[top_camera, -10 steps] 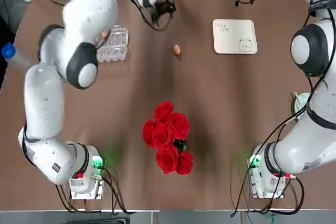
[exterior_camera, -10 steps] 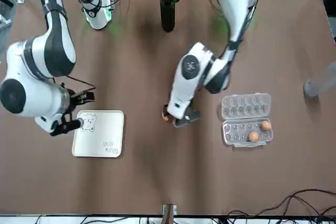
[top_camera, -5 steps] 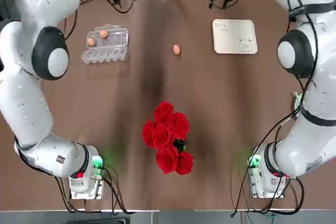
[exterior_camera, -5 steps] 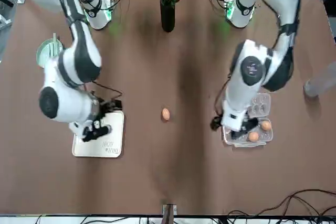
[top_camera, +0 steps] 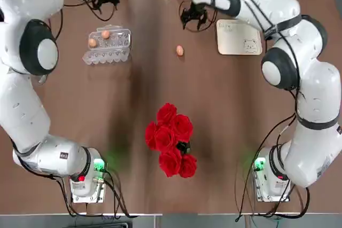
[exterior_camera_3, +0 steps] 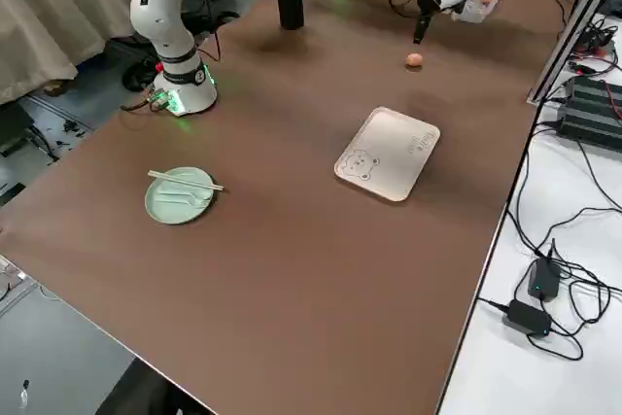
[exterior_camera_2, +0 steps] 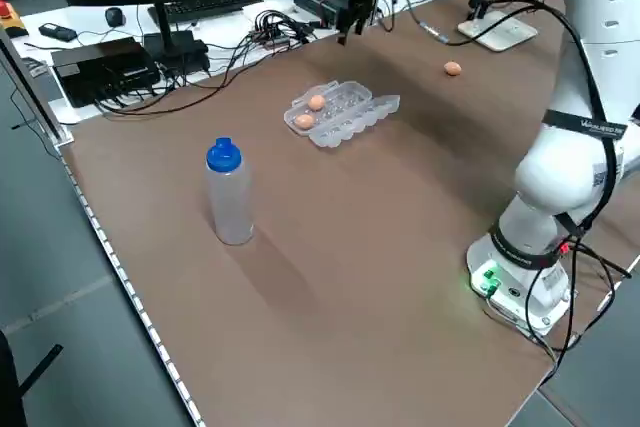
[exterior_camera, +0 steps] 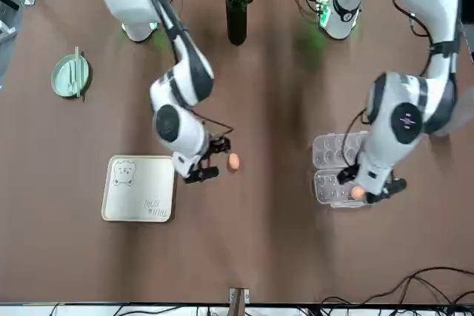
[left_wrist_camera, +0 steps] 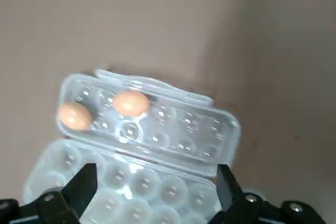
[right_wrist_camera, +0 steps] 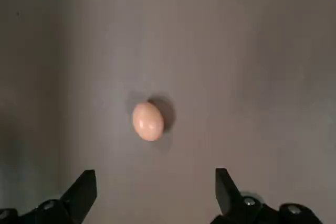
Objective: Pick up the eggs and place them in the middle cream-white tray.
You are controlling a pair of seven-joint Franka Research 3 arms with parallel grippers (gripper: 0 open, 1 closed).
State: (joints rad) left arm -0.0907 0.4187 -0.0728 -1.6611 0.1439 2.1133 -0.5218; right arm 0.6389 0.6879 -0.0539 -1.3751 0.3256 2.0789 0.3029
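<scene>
Top view: two eggs (top_camera: pixel 99 38) in clear carton (top_camera: pixel 112 52), cream-white tray (top_camera: pixel 239 37) bare.

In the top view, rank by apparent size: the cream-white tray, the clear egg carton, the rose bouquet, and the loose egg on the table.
1. Rose bouquet, though it stands taller, nearer the camera.
2-3. Cream-white tray and clear egg carton: look alike, not ranked.
4. Loose egg, clearly smallest.

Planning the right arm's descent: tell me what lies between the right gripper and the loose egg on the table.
Nothing: in the right wrist view only bare brown table separates the open right gripper from the loose egg.
</scene>
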